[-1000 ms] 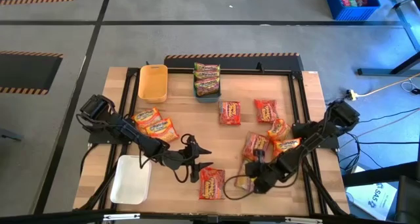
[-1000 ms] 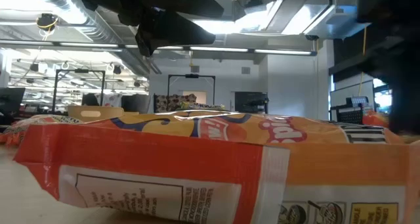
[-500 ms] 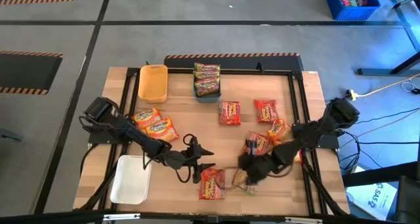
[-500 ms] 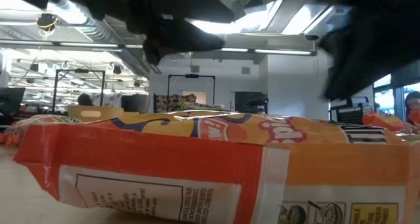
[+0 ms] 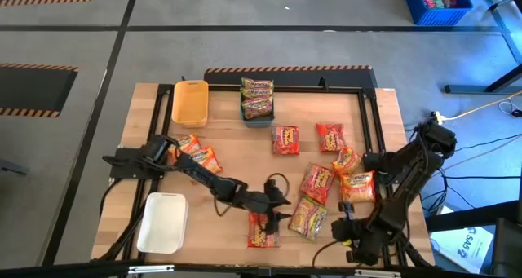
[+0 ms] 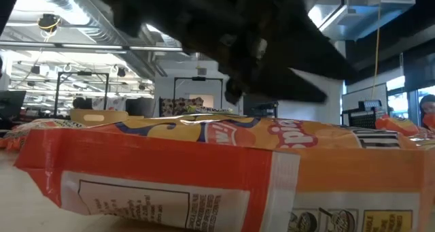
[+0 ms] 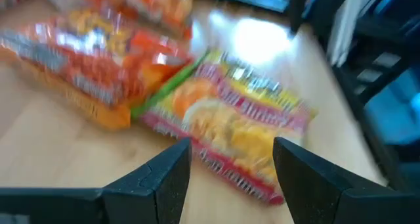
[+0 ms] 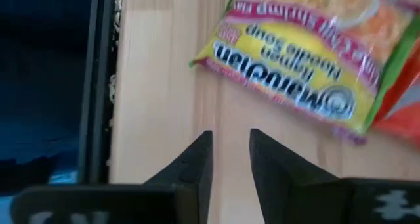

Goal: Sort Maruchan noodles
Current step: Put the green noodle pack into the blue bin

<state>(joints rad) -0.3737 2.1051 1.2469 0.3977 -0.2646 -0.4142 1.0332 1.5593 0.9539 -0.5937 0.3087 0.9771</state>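
Your left tool (image 5: 281,203) reaches toward the middle of the surface (image 5: 228,115), fingers apart and holding nothing. In its wrist view the green-edged packet (image 7: 226,129) lies flat just ahead of the fingertips, with a red packet (image 7: 85,69) overlapping one edge.

Your right tool (image 5: 347,231) sits near the front right corner of the surface, fingers a narrow gap apart and empty. Its wrist view shows the same green-edged packet (image 8: 298,73) beyond the fingertips, clear of them.

The remaining Maruchan noodles are scattered: three in the blue-grey tray (image 5: 258,117), several loose packets right of centre, two near the yellow tray (image 5: 190,103), and one red packet (image 5: 261,229) at the front edge beside the left tool.

Hazards to expect:
- Overlapping packets. A grasp on the green-edged packet could also pinch or drag its red neighbour.
- Flat, crinkly film. Fingers descending level may slide over the wrapper rather than catch it.
- Both arms close together. A right-arm move inward could foul the left arm.
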